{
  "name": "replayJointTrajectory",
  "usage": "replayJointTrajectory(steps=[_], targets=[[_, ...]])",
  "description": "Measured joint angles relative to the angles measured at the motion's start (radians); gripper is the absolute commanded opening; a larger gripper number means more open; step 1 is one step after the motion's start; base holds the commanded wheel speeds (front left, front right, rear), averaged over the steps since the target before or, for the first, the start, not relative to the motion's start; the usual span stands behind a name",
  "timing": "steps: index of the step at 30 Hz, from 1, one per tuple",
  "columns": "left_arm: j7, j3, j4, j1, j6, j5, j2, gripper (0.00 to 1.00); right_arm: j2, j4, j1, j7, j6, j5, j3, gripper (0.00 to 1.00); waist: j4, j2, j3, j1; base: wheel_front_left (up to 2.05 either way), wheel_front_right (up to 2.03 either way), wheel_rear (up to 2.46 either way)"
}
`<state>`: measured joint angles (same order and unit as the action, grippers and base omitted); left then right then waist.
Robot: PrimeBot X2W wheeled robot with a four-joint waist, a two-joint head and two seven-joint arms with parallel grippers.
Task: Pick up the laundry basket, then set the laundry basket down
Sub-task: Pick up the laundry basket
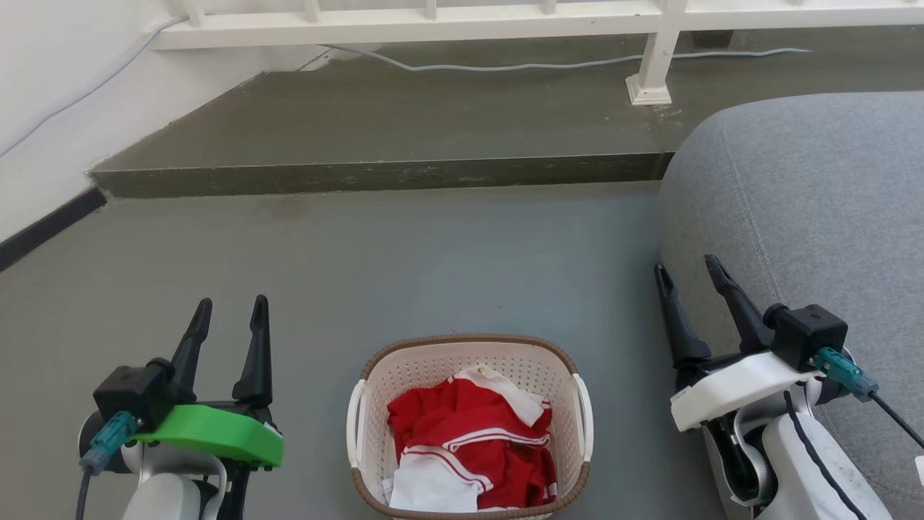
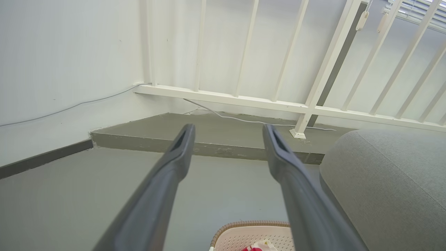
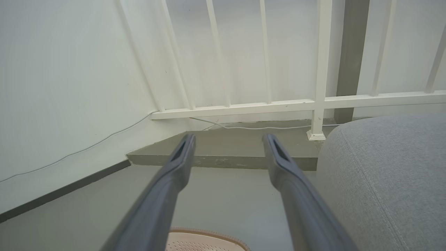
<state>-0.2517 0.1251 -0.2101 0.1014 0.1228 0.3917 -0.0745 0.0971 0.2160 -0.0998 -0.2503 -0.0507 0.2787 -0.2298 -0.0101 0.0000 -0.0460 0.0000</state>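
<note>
Centrally, basket [image 1: 433, 372] stood on floor [image 1: 433, 260] between left tool [image 1: 232, 303] and right tool [image 1: 684, 266], both empty and spread wide; its side handles [image 1: 354, 422] faced one tool each, neither arm clearly nearer.

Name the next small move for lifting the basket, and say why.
Probably lower both arms toward the handles of the laundry basket: the left pincer and right pincer are open on either side, touching nothing, while it sits on the floor.

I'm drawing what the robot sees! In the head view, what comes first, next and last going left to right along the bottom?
left gripper → laundry basket → right gripper
</note>
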Motion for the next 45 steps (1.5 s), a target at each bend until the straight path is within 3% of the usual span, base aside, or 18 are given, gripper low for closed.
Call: replayJointTrajectory(steps=[13, 27, 45], targets=[[0.0, 0.006, 0.008, 0.004, 0.001, 0.0, 0.002, 1.0, -0.006, 0.004, 0.0, 0.0, 0.01, 0.0, 0.032, 1.0, -0.013, 0.0, -0.078, 0.0, 0.0, 0.0, 0.0], [0.0, 0.094, -0.05, 0.115, 0.002, 0.056, -0.021, 1.0, -0.021, 0.069, -0.048, 0.0, 0.026, -0.007, 0.036, 1.0, -0.024, 0.0, -0.253, 0.0001, 0.0, 0.0, 0.0], [0.011, 0.199, -0.262, 0.325, 0.002, 0.154, -0.087, 1.0, -0.029, 0.254, -0.233, -0.001, 0.026, -0.026, 0.015, 1.0, -0.017, 0.0, -0.508, 0.0001, 0.0, 0.0, 0.0]])
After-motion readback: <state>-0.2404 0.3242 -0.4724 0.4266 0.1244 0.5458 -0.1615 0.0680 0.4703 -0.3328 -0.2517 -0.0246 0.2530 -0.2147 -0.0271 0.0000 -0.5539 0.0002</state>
